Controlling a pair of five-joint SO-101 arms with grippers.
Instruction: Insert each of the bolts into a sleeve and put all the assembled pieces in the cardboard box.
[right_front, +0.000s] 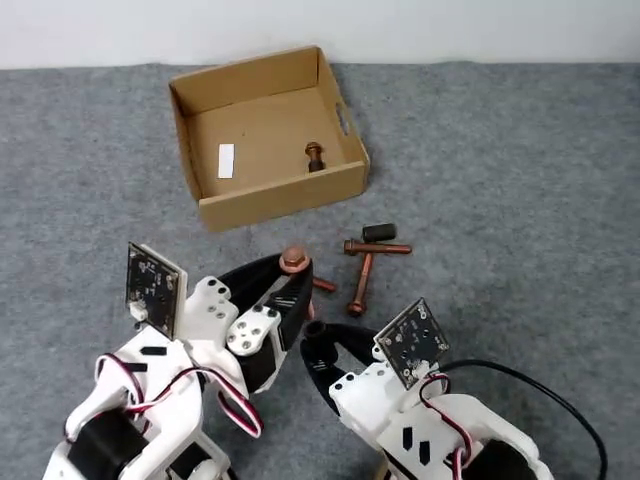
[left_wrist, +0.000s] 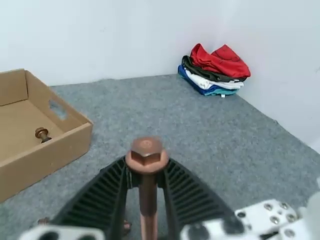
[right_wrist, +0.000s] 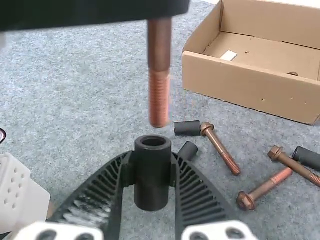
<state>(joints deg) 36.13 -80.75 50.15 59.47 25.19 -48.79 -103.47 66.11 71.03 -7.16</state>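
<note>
Holding a bolt (left_wrist: 146, 152) in the left tool (left_wrist: 146, 170), pinched just under the head, thread end hanging down. Holding a sleeve (right_wrist: 151, 180) in the right tool (right_wrist: 151, 167), hole facing up, just below the bolt's tip and not touching it yet.

Probably hard, stiff metal, smooth and a bit heavy, so likely to slip or tip in a loose pinch. Best to grip the bolt near the head and the sleeve around its middle.

Can see one finished piece (right_front: 315, 157) inside the cardboard box (right_front: 280, 198). Can see loose bolts (right_front: 377, 247) and loose sleeves (right_front: 379, 232) on the tabletop (right_front: 520, 180) near the box. Hard to count them all, with one bolt partly tucked behind the left tool.
</note>
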